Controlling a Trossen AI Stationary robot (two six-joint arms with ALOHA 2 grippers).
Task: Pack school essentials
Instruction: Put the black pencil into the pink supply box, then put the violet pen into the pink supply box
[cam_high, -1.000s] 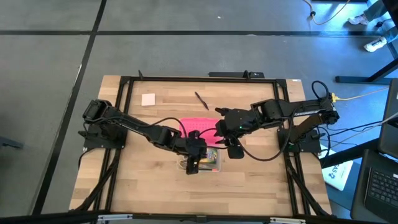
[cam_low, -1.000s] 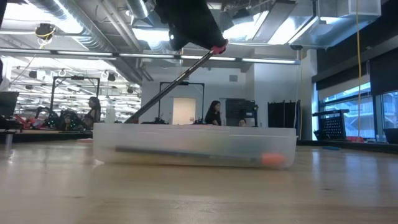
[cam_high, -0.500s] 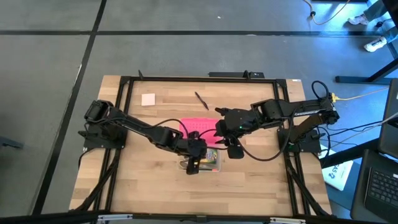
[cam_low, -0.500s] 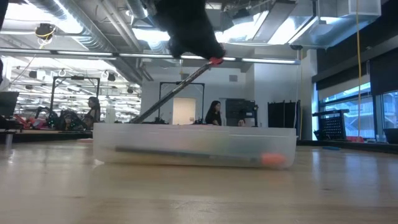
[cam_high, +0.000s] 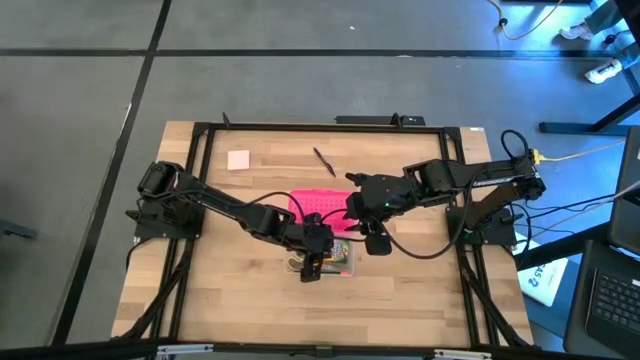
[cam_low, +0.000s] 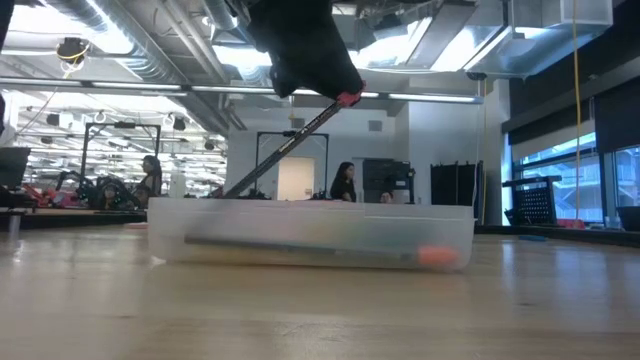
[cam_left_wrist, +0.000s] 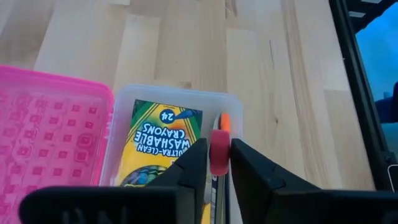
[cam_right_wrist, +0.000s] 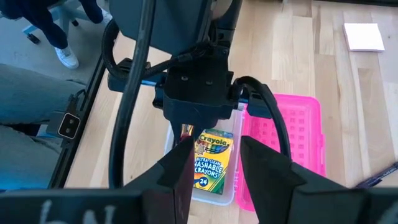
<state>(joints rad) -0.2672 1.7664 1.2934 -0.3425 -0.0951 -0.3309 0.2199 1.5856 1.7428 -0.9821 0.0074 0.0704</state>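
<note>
My left gripper (cam_high: 312, 262) hangs over the clear case (cam_low: 310, 235) and is shut on a thin pencil (cam_low: 285, 145). The pencil slants down from the fingers, and its lower end reaches behind the case wall. The yellow-green crayon box (cam_left_wrist: 158, 140) lies in the case beside an orange-tipped piece (cam_left_wrist: 225, 121). My right gripper (cam_high: 375, 240) hovers open just right of the case; its wrist view shows my left gripper (cam_right_wrist: 196, 93) above the crayon box (cam_right_wrist: 211, 158). The pale pink pad (cam_high: 238, 159) and the dark pen (cam_high: 323, 161) lie near the table's far edge. Scissors are visible in the case. My left gripper pinches the pencil's red eraser end (cam_left_wrist: 219, 152) between its two fingers, coming from above and pointing down. The pencil hangs tilted below the fingers; its lower end (cam_low: 230, 190) dips into the clear case toward one end of it, where the case wall blurs it.
The pink lid (cam_high: 315, 205) lies open on the far side of the case, hinged to it. The black frame (cam_high: 300, 126) rims the table. Bare wood (cam_high: 330, 310) stretches toward the near edge. People stand in the room far behind the table.
My left gripper has come down a little over the case while staying shut on the eraser end. The pencil has sunk with it, and its lower end has slid a short way along inside the case.
</note>
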